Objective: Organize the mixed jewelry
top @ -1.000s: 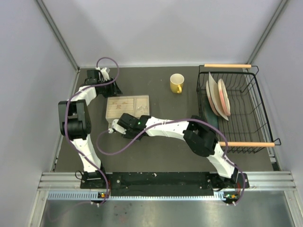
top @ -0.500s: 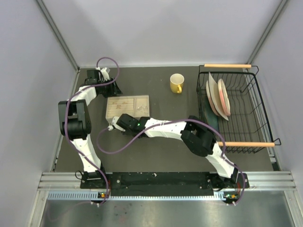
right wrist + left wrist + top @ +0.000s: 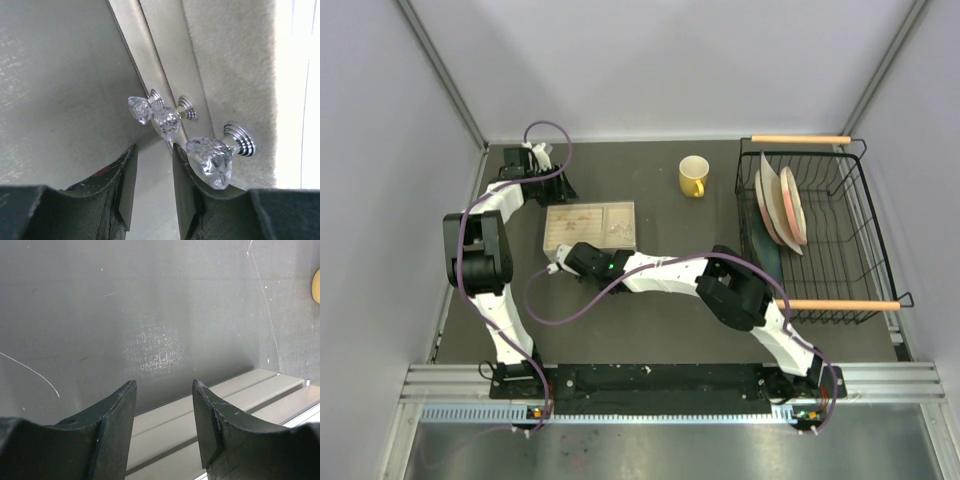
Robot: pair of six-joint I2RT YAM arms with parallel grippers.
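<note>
We bring our right fingers (image 3: 125,172) up to the jewelry box (image 3: 560,238) front, narrowly parted and empty, just beside its crystal knobs (image 3: 167,121). Our left fingers (image 3: 122,405) sit spread near the surface's far-left corner. The mixed jewelry (image 3: 617,228) lies in the box's top. Looks like a drawer pull next: straddle one knob, pinch, draw straight.

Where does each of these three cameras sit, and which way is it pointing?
Top external: fixed high behind the arms, looking down on the table; both arms show whole, with the jewelry box, yellow mug and dish rack.
Left wrist: on the left arm's wrist, facing a scratched grey surface; only the left pincer shows.
Right wrist: on the right arm's wrist, close on the box's crystal knobs; only the right pincer shows.
Top external and right wrist both see the jewelry box.
</note>
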